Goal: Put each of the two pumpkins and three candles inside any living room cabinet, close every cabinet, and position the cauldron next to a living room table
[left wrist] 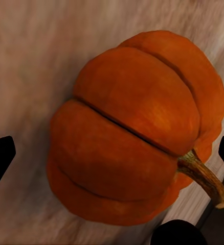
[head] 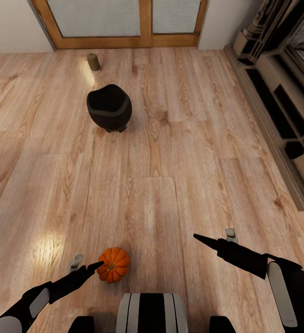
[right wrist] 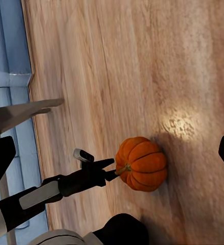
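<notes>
A small orange pumpkin (head: 113, 264) lies on the wooden floor just in front of my base. My left gripper (head: 88, 264) is open beside it, its black fingertip (head: 98, 265) at the pumpkin's side. In the left wrist view the pumpkin (left wrist: 132, 127) looms close, stem pointing sideways, between the open gripper's (left wrist: 112, 153) two tips. My right gripper (head: 215, 236) hangs open over bare floor with nothing in it, and its camera sees the pumpkin (right wrist: 142, 163) with the left arm reaching to it. Farther ahead stand the black cauldron (head: 109, 107) and one beige candle (head: 93, 62).
A wood-framed glazed door (head: 124, 23) closes off the far wall. The grey ornate fireplace (head: 281, 92) runs along the right side. Blue upholstery (right wrist: 9, 51) shows in the right wrist view. Open floor lies between the pumpkin and the cauldron.
</notes>
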You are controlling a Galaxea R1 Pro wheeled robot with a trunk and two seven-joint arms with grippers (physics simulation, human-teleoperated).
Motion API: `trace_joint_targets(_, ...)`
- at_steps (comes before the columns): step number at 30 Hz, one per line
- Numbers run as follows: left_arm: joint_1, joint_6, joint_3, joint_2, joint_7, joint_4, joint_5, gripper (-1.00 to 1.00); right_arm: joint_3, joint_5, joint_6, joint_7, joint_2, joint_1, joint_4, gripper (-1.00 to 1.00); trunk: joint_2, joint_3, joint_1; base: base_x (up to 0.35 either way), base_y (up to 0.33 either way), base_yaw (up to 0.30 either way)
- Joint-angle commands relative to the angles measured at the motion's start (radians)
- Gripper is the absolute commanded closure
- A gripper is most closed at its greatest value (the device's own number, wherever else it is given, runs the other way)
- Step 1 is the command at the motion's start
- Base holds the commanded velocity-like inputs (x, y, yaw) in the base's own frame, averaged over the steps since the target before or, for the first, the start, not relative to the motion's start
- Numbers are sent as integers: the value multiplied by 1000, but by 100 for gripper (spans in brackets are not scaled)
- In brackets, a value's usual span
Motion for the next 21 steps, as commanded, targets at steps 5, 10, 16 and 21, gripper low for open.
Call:
trace_joint_targets(5, 0, 10, 3, -1, -2, 1, 4, -100, -1, 4, 3, 6, 0, -1, 0, -100, 0, 0, 0, 16, 0, 0)
trace_joint_targets(10, 0, 10, 3, -1, -2, 1, 4, -100, -1, 4, 3, 6, 0, -1, 0, -100, 0, 0, 0, -112, 0, 0)
trace_joint_targets(16, 0, 9, 3, -1, -2, 0, 3, -100, -1, 4, 3, 6, -1, -1, 0, -100, 0, 0, 0, -45, -2, 0)
trace_joint_targets(21, 0, 8, 3, -1, -2, 0, 3, -100, -10, 3, 3, 7, -1, 0, 0, -100, 0, 0, 0, -7, -87, 0)
